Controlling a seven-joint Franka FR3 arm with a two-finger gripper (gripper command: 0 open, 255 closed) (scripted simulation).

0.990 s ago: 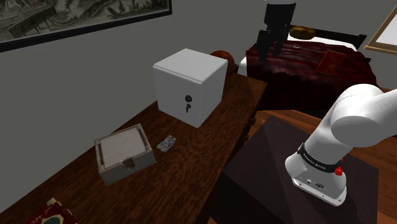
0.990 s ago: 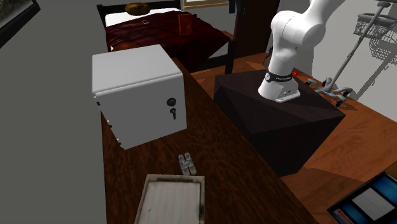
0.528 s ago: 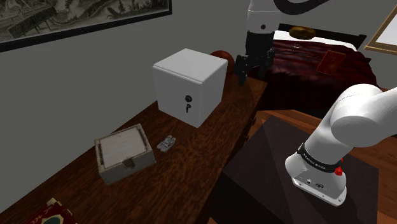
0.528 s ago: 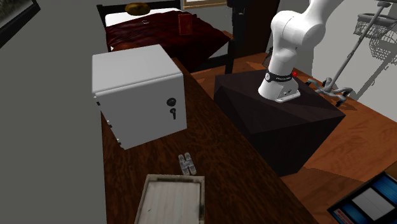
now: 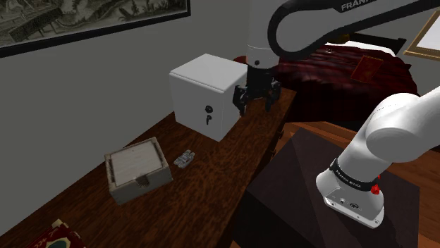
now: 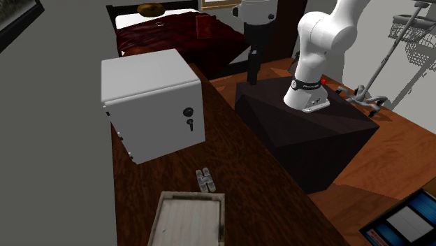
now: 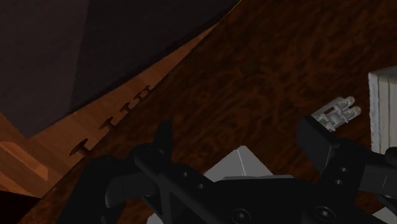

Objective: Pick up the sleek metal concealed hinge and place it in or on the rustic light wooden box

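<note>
Now, you are looking at a small silvery hinge [image 5: 185, 159] with a ribbed, knuckled shape. It is lying flat on the dark, glossy, wood-grained table [image 5: 225, 176], just beside the shallow square box [image 5: 137, 169], whose pale planks are showing a rough, weathered grain. A plain white safe [image 5: 211, 95], cube-shaped with a black dial, is standing further along the table. The black gripper [image 5: 257, 101] is hanging in the air by the safe's far corner, well apart from the hinge. Its two fingers are standing wide apart, holding nothing and touching nothing. In the wrist view, the hinge [image 7: 335, 113] is lying just beyond one fingertip, next to the box's pale edge [image 7: 383, 108].
</note>
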